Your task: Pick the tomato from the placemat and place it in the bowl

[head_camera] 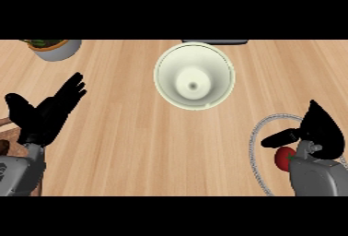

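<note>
Round red tomato (282, 156) on pale-rimmed placemat (257, 138), well right and below cream ceramic bowl (195, 76). Right hand (319, 131) over tomato, thumb and fingers parted, not closed. Left hand (48, 113), far left of bowl, fingers spread.

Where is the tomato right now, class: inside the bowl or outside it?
Outside. The tomato lies on the placemat under the right hand, and the bowl shows only its pale inside.
</note>
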You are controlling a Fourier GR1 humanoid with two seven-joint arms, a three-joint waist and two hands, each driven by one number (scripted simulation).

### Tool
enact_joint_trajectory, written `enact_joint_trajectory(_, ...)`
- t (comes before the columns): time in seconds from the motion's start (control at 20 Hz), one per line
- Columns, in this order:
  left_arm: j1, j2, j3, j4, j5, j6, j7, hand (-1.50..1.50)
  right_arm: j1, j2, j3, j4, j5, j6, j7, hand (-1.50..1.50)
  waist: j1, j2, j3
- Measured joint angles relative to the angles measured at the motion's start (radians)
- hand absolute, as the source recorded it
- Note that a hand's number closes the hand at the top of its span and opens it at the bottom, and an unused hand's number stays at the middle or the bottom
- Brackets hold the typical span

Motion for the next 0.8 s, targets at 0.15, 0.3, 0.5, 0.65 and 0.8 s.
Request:
enact_joint_trajectory(0.15,0.023,-0.004,0.004,-0.013,-0.009,-0.002,-0.005,0.0,0.005,0.02,-0.016,0.003,0.016,0.013,-0.009,-1.5,0.001,-0.001,0.0)
enact_joint_trajectory(0.3,0.009,-0.015,0.011,-0.005,-0.012,-0.004,0.006,0.0,0.0,0.031,-0.043,0.021,0.023,0.02,-0.018,-1.5,-0.001,0.0,0.0)
enact_joint_trajectory(0.5,0.011,-0.018,0.024,-0.014,-0.016,-0.014,0.016,0.0,0.027,0.042,-0.067,0.029,0.023,0.028,-0.037,-1.5,-0.002,-0.001,0.001)
enact_joint_trajectory(0.65,-0.007,-0.021,0.035,0.003,-0.024,-0.025,0.022,0.0,0.052,0.045,-0.07,0.04,0.014,0.021,-0.046,-1.5,-0.004,0.0,0.001)
enact_joint_trajectory(0.8,-0.002,-0.026,0.042,-0.002,-0.033,-0.032,0.025,0.0,0.052,0.044,-0.083,0.085,0.014,0.01,-0.054,-1.5,-0.001,0.0,0.001)
